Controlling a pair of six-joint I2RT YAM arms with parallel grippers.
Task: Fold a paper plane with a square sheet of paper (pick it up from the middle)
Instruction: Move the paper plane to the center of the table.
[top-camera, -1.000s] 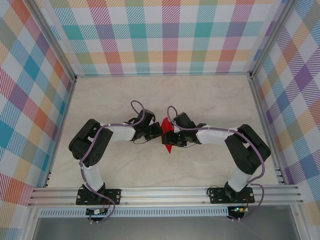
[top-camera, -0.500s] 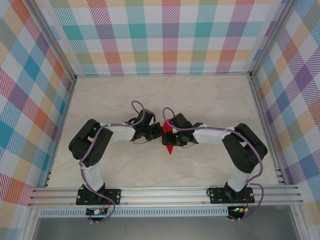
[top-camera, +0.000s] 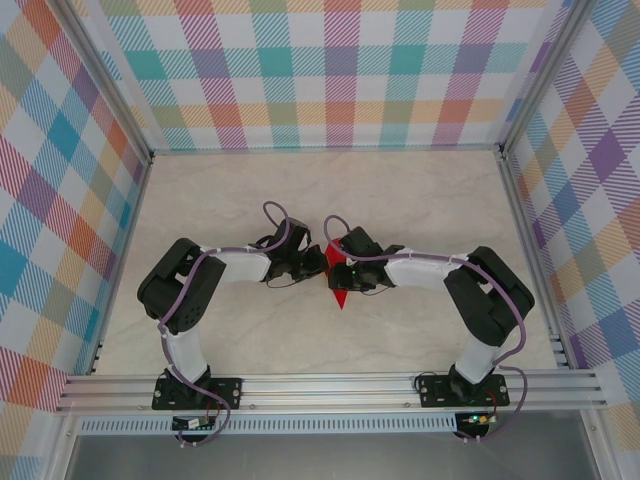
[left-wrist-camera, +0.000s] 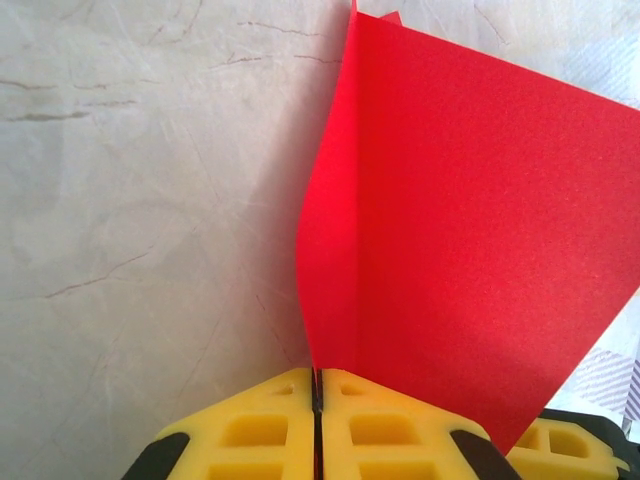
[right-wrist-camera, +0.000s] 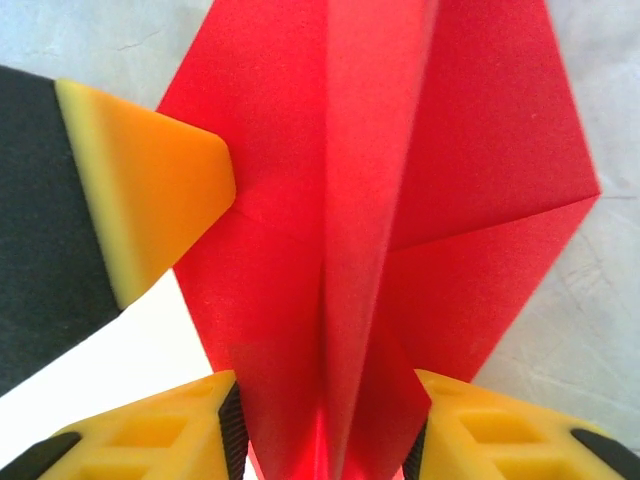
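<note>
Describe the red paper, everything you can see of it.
The paper is bright red, thin and matte, folded to a point with a raised centre crease and side flaps. The left gripper is shut on one edge; the right gripper has a finger either side of the crease, grip unclear.

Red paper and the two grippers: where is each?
red paper (left-wrist-camera: 450, 230), left wrist view, its flat face
left gripper (left-wrist-camera: 317, 385), left wrist view, seam between its closed fingertips
right gripper (right-wrist-camera: 325, 420), right wrist view, midway between its fingertips

Top view: bright, even diffuse light, faint soft shadows, sharp throughout. Right wrist: red paper (right-wrist-camera: 330, 200) v. close to lens, soft focus. Left wrist: crisp, paper grain visible.
</note>
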